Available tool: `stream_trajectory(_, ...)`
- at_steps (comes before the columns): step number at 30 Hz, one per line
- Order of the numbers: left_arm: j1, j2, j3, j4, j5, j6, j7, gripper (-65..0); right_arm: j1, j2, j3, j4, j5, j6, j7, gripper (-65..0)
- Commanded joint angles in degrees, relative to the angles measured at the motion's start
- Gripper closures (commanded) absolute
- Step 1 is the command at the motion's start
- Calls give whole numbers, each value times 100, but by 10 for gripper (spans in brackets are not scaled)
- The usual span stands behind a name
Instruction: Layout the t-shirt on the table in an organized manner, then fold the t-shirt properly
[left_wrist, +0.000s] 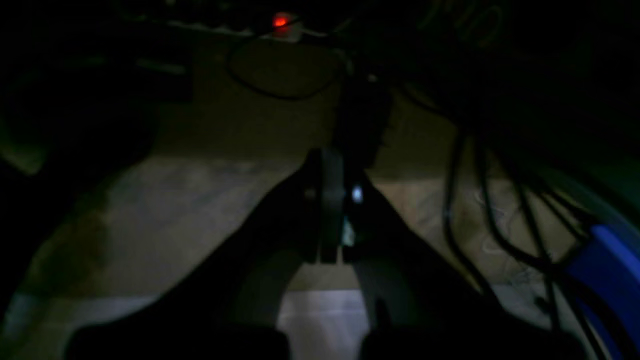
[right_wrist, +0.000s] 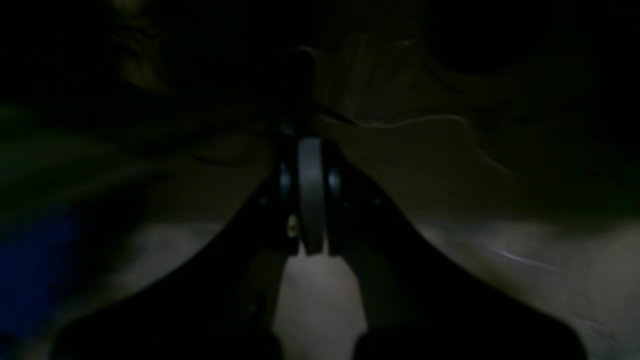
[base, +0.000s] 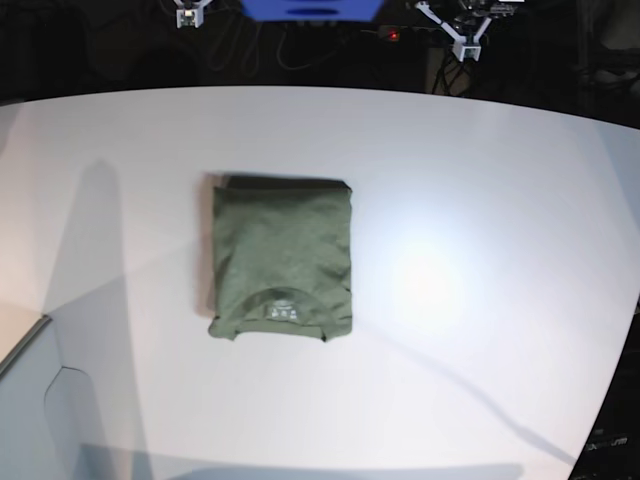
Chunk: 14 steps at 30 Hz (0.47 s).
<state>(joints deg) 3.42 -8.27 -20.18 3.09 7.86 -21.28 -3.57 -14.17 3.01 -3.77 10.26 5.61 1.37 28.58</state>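
Observation:
The olive-green t-shirt (base: 282, 258) lies folded into a compact rectangle left of the middle of the white table (base: 480, 200), its collar and label toward the near edge. Both arms are drawn back beyond the table's far edge, well away from the shirt. In the dim left wrist view, my left gripper (left_wrist: 330, 167) has its jaws pressed together with nothing between them; in the base view it shows at the top right (base: 462, 36). My right gripper (right_wrist: 311, 150) is likewise shut and empty, and sits at the base view's top left (base: 189, 13). Neither wrist view shows the shirt.
A grey-white box corner (base: 30, 400) juts in at the bottom left. A blue object (base: 310, 8) sits behind the table's far edge, with a red light (base: 393, 35) beside it. Dark cables (left_wrist: 500, 215) hang near the left gripper.

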Motion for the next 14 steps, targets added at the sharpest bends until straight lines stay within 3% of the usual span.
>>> stream_trajectory(1,23,32,18,3,19,22,1,0,33,47,-102,-239,42,-493,206,0)
stream_trajectory(4,23,120,45,91,36,312,-7,0,235,29,-454,-582,50,-1679,276,0)
stream_trajectory(7,23,260,54,143,36,365,-7,0,349,-120,-638,-635,59,-2409,100,0)
stream_trajectory(9,14,304,177,143,36,383,-7,0,349,-173,-656,-609,68,-2603,13,0)
stream_trajectory(14,5,401,607,170,1,409,-7,0,349,-314,-665,-609,59,-2611,4,0)
